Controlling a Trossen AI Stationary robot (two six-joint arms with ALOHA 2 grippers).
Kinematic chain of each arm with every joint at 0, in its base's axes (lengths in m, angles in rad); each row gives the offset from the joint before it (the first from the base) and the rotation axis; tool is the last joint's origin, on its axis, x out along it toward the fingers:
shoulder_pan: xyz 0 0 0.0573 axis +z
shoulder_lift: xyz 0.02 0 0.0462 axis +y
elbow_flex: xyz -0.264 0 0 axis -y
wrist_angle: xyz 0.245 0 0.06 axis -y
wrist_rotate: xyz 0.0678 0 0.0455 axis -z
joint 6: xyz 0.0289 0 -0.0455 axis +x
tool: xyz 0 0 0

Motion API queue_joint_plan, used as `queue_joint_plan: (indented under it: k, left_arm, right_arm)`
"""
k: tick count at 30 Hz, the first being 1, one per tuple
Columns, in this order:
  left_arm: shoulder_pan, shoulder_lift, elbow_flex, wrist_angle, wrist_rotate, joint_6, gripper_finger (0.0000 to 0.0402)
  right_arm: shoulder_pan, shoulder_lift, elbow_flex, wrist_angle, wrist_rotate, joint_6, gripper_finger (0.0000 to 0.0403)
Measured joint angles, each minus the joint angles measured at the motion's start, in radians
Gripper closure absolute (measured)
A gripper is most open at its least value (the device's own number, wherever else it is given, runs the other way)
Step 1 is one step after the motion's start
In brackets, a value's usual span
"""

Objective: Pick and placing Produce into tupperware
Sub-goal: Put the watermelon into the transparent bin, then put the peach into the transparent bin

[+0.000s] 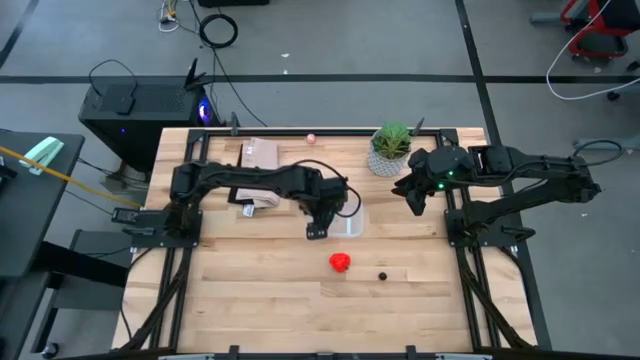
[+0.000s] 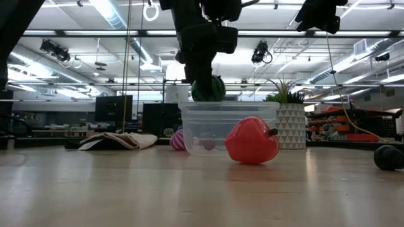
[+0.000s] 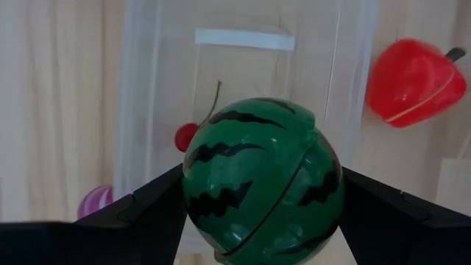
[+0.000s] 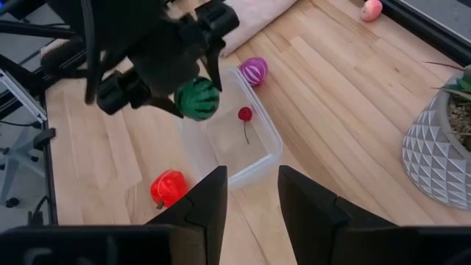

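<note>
Holding the toy watermelon (image 3: 261, 177), your left gripper (image 4: 176, 92) hangs directly above the tupperware tub (image 4: 257, 165); release straight down.

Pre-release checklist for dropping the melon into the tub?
1. Left claw shut on the melon: ok.
2. Melon over the tub: ok in the right wrist view.
3. Melon clear above the tub rim: ok in the low view.
4. Room in the tub: ok, only a cherry inside.
5. Right claw away from the tub, empty: ok.
6. Pepper outside the tub, not in the way: ok.
</note>
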Motion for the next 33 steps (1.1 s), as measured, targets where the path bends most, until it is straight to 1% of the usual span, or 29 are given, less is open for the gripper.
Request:
queue_joint_plan:
  k: [11, 20, 23, 28, 33]
  left_arm:
    - [-0.004, 0.013, 0.000, 0.007, -0.001, 0.001, 0.0091]
    - [-0.004, 0.013, 0.000, -0.009, -0.001, 0.012, 0.0061]
    - [-0.004, 0.013, 0.000, -0.029, 0.000, 0.011, 0.0056]
    - [-0.002, 0.010, 0.000, -0.058, -0.002, 0.007, 0.0065]
    - [0.031, -0.037, 0.000, -0.111, -0.015, 0.033, 0.0075]
  right_arm:
    - [0.000, 0.000, 0.000, 0.002, 0.000, 0.007, 0.0274]
    - [0.000, 0.000, 0.000, 0.002, 0.000, 0.008, 0.0274]
    - [0.000, 0.000, 0.000, 0.002, 0.000, 0.008, 0.0274]
    - [0.000, 0.000, 0.000, 0.002, 0.000, 0.008, 0.0274]
    - [0.000, 0.000, 0.000, 0.002, 0.000, 0.008, 0.0274]
